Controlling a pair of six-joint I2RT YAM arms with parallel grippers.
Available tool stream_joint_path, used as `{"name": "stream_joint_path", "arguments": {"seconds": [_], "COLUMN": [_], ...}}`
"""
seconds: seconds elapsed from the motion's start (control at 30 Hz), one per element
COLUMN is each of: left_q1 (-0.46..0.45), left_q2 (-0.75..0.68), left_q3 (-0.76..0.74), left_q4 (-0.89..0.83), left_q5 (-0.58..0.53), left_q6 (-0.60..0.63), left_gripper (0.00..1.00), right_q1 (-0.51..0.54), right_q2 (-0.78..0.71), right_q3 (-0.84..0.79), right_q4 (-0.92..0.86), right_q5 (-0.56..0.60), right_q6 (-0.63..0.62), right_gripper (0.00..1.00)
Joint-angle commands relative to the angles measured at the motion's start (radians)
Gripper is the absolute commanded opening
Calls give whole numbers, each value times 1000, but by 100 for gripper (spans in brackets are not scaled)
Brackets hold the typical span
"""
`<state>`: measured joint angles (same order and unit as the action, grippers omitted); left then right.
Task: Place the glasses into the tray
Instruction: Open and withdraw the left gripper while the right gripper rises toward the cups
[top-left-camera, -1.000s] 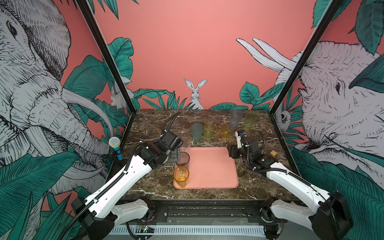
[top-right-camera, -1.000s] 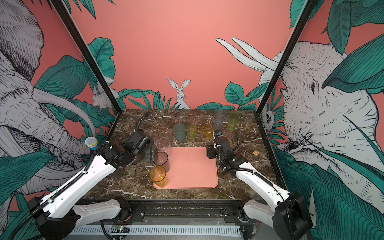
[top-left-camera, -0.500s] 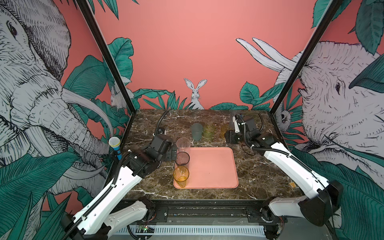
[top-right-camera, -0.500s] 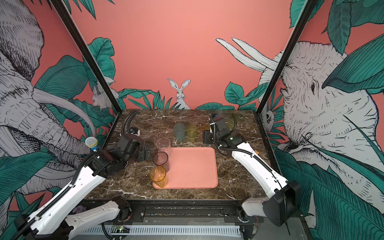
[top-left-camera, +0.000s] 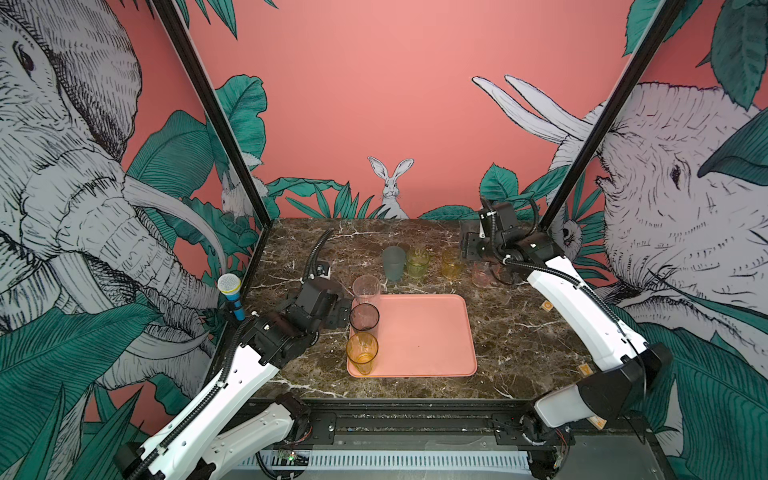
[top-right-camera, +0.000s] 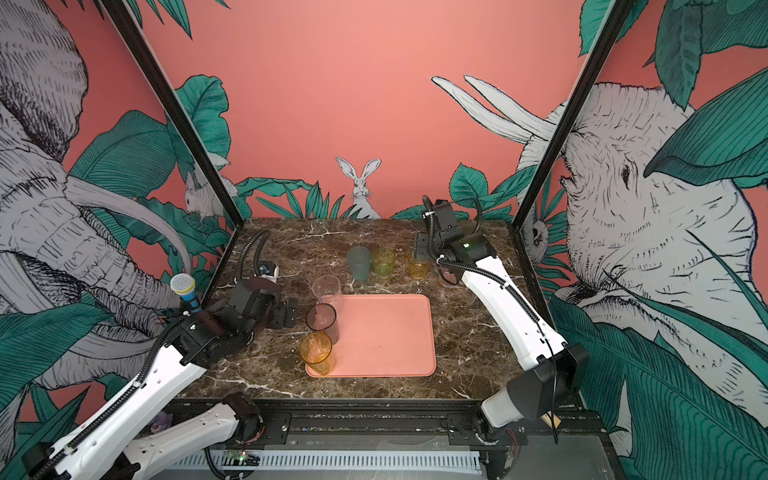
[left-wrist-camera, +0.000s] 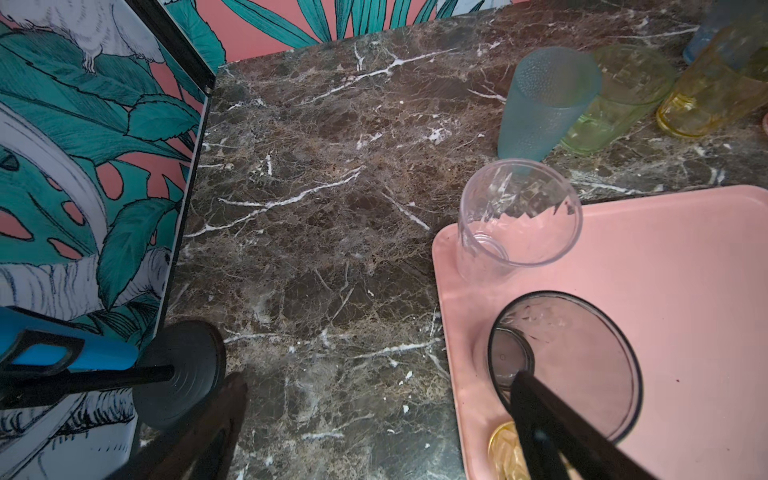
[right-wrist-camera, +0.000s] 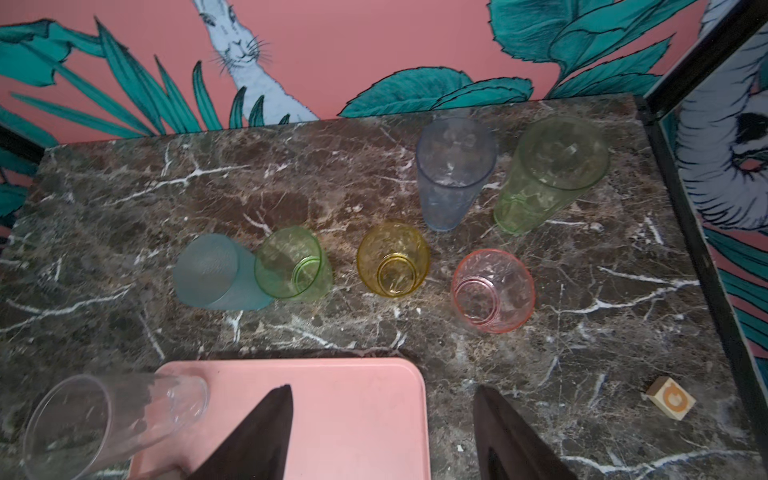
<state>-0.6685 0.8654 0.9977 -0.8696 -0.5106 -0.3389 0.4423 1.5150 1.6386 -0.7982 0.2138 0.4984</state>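
Frosted teal tumbler, ribbed amber tumbler

You have open room over most of the tray; three glasses line its left edge. Six more glasses crowd the table behind it, two touching, narrow gaps between the others

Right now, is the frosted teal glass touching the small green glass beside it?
Cannot tell: frosted teal glass and small green glass overlap in the right wrist view, no gap visible.
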Motion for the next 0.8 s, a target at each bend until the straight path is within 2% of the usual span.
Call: {"name": "stream_joint_path", "arguments": {"seconds": [0.0,0.23,0.5,0.77], "left_q1": [5,5,6,5], "left_q2": [-43,-118,-150,-150], "left_q3": [-53,-127,-155,-145], "left_q4": [38,89,94,87], "left_q5": [-55,-142,-161,-169], "left_q6": [15,28,6,3], "left_gripper": [100,99,99,100], "right_q1": [-57,-136,-167,-214], "right_q2": [34,137,341,476], "right_q3": [47,112,369,497], "right_q4": [-25,34,-126,-173], "right_q5": [31,51,157,33], "right_q6": [34,111,241,333], "right_gripper": [72,76,80,81]}}
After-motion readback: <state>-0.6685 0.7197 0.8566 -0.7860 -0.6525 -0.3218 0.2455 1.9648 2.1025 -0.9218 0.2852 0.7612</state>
